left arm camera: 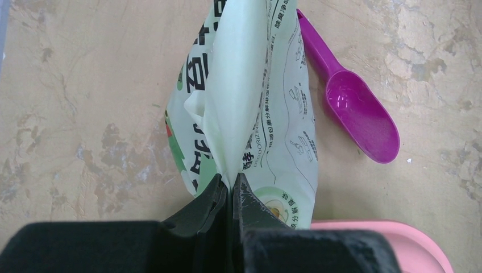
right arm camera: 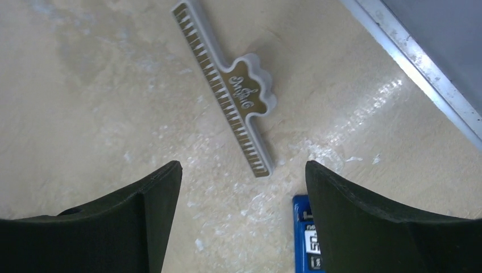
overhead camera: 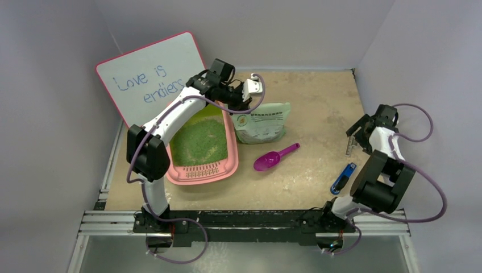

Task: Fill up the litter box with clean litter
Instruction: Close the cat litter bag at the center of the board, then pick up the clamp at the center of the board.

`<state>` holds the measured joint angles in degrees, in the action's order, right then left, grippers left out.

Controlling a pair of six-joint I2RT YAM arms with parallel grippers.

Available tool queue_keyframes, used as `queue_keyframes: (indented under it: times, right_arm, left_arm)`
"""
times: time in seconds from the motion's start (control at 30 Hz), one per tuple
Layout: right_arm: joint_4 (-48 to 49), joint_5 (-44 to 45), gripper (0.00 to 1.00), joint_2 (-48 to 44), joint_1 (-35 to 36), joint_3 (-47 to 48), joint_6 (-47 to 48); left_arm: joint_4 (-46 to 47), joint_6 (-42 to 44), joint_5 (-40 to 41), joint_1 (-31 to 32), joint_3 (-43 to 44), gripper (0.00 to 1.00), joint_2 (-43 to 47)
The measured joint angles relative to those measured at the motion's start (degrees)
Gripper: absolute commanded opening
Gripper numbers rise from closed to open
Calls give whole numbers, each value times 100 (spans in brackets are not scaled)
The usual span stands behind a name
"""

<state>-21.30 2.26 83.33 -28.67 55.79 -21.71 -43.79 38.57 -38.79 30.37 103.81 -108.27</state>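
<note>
Litter box filled, bag beside it.
The litter box [overhead camera: 232, 152] sits at table left, its floor covered by clean litter [overhead camera: 199, 142]. The left gripper [left arm camera: 232, 185] is pinched closed on the bag [left arm camera: 256, 102] edge. The right gripper [right arm camera: 241, 166] is spread wide and holds nothing. The pour appears essentially done, with only clipping and releasing the bag left.

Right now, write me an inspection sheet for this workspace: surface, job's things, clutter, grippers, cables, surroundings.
Surface: tan tabletop, worn, pale specks.
Job's things: pink litter box holds green litter; pale green bag beside it; purple scoop lies empty; toothed clip near right arm.
Clutter: blue item near right arm.
Grippers: left gripper shut on bag's top; right gripper open, holding nothing.
Cables: purple cables loop along both arms.
Surroundings: whiteboard leaning rear left; grey walls.
</note>
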Motion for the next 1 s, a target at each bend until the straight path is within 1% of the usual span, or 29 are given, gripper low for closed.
queue_keyframes:
  times: [0.17,0.2,0.3,0.4,0.53,0.6,0.63,0.7,0.73,0.83,0.9,1.0]
  right_arm:
    - [98,168,79,612,-120,175,31]
    - [120,168,77,699,-168,219,44]
    - [221,46,77,896,-256,367,155]
    - [442,-428,74,1021,-308,426,273]
    - [470,-938,70,1344,-317,625,444]
    - [503,-1093,65,1534,-317,728,490]
    - [525,-1172,61,1593,-313,743,494]
    - [531,-1311,48,1648,-313,743,529]
    - [527,-1392,48,1670,-313,750,557]
    - [505,-1681,61,1759,-310,824,619]
    - [490,-1829,66,1799,-280,863,667]
    - [376,-1685,73,1714,-212,896,710]
  left_arm:
    - [52,-2,-11,2,-98,0,61]
    - [74,-2,-11,2,-122,0,72]
    - [94,-2,-22,2,-157,0,98]
    - [96,-2,-22,2,-157,0,101]
    - [96,-2,-22,2,-157,0,103]
    - [96,-2,-24,2,-164,0,103]
    - [105,-2,-24,2,-177,0,107]
    - [116,-2,-24,2,-195,0,118]
    - [125,-2,-24,2,-205,0,125]
    - [133,-2,-24,2,-210,0,127]
    - [133,-2,-26,2,-212,0,127]
    - [133,-2,-37,2,-219,0,136]
